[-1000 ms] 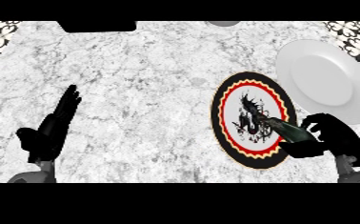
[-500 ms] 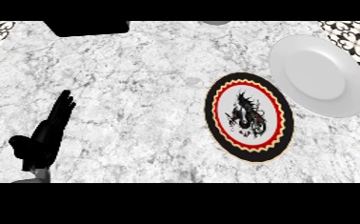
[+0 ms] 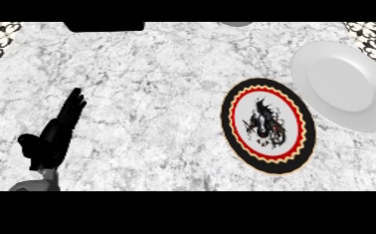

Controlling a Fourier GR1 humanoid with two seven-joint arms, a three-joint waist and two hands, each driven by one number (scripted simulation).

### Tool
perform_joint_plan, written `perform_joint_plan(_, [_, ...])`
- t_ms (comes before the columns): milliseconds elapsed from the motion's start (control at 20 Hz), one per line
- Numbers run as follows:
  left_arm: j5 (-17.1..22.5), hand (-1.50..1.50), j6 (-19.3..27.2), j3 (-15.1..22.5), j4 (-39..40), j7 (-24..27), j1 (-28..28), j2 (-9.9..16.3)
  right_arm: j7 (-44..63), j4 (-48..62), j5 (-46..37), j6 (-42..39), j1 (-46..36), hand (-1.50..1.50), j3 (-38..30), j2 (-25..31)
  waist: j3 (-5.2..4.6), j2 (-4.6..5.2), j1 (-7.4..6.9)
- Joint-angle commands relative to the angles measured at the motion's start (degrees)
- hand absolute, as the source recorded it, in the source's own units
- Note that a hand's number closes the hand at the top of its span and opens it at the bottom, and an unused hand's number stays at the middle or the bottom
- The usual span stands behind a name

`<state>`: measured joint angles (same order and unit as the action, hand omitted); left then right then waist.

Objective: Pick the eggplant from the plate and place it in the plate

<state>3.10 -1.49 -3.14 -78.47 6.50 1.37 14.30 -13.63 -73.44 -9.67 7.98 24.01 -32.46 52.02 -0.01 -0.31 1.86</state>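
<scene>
1. Left hand: open, fingers straight, resting at the view's left on the surface.
2. Right hand: not in view.
3. Eggplant: unseen; patterned plate and white plate both bare.
4. Advice: lower it over the white plate's centre before letting go.

text: none readable — dragon plate | picture only — no lettering

Marble counter w/ dragon plate & white plate.
</scene>
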Motion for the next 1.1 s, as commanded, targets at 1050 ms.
perform_joint_plan(1050, [-1.7, 0.00, -2.2, -0.8, 2.0, -0.4, 3.0, -1.7, 15.0, -4.4, -6.3, -7.3, -29.2, 1.50, 8.3, -1.4, 0.02, 0.46, -2.67])
